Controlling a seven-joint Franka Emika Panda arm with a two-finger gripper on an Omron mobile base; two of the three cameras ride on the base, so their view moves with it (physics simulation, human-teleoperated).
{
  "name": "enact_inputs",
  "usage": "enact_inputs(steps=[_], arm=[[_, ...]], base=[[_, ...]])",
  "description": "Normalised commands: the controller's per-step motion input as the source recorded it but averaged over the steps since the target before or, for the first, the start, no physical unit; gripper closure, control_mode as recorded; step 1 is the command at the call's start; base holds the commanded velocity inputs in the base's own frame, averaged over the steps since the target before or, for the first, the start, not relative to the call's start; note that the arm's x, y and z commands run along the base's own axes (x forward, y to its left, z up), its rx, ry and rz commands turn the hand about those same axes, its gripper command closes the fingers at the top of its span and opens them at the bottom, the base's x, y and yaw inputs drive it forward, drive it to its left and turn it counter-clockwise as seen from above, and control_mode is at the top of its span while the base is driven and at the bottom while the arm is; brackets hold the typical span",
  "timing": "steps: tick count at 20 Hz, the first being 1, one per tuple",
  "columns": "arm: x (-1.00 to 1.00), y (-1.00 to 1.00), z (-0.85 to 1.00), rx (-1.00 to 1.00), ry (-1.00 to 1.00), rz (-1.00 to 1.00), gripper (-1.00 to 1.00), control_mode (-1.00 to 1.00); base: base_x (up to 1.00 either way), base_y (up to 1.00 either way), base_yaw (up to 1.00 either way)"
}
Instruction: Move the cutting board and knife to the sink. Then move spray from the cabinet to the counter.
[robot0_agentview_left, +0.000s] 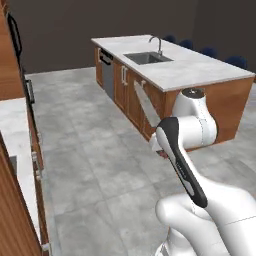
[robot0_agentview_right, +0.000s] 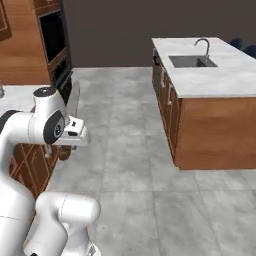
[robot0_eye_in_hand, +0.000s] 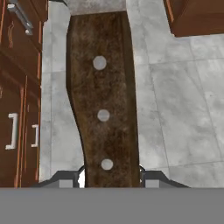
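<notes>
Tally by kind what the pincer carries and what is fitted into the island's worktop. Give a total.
knife: 1
sink: 1
faucet: 1
Total: 3

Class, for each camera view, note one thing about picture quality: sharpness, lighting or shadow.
Left base view: the white marble-look island counter is evenly lit, with no glare; the far wall is dark. Right base view: the steel sink looks soft-edged, and the floor bears no hard shadows. Hand view: the knife's dark brown riveted handle, held close to the lens, looks coarse and grainy.
</notes>
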Motion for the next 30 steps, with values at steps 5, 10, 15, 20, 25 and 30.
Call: enact_inputs(steps=[5, 10, 15, 20, 25, 30], arm=[[0.00, 0.00, 0.00, 0.00, 0.00, 0.00, 1.00, 1.00], [0.00, 0.00, 0.00, 0.00, 0.00, 0.00, 1.00, 1.00], [0.00, 0.00, 0.00, 0.00, 0.00, 0.00, 1.00, 1.00], [0.00, 0.00, 0.00, 0.00, 0.00, 0.00, 1.00, 1.00], [0.00, 0.00, 0.00, 0.00, 0.00, 0.00, 1.00, 1.00], [0.00, 0.00, 0.00, 0.00, 0.00, 0.00, 1.00, 1.00]], base=[[0.97, 0.43, -0.56], [1.00, 0.72, -0.34], [1.00, 0.89, -0.36], [1.00, 0.99, -0.38], [1.00, 1.00, -0.38], [1.00, 1.00, -0.33]])
